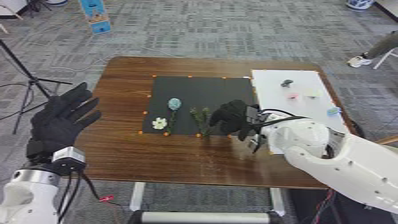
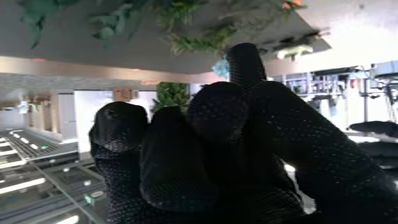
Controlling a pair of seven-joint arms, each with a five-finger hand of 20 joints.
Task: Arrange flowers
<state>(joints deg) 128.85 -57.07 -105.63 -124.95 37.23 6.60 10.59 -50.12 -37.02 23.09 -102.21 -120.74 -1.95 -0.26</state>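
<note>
Well, flowers lie loose on the black mat [image 1: 222,87], no arrangement made so far as I can judge. Right hand [image 1: 233,116] over the mat's right edge; grasping or empty, cannot tell. Left hand [image 1: 62,115] released, fingers straight and spread, well left of the mat, out past the tabletop [image 1: 124,160]

Risks, my reckoning. Green sprigs [image 1: 201,120] lie on the mat just beside the right hand: a low sideways sweep toward the mat's left could shove them into the blue bloom [image 1: 174,104], tangling stems. White flower [image 1: 159,123], near the mat's near left corner, could be knocked off if that push ran on. Stems look thin; a hurried pinch might take two together, or bend one. Pressing down hard could drag the mat askew

Poorly seen: whatever lies under the right hand, along the seam between mat and white sheet [image 1: 306,77]. Touching or hovering there, can't say. The right arm [image 1: 329,155] covers the sheet's near part. Small pieces [image 1: 287,83] on the sheet, right of the mat, too tiny to name. In the right wrist view the greenery runs off the frame, and dark glove masks much behind it
</note>
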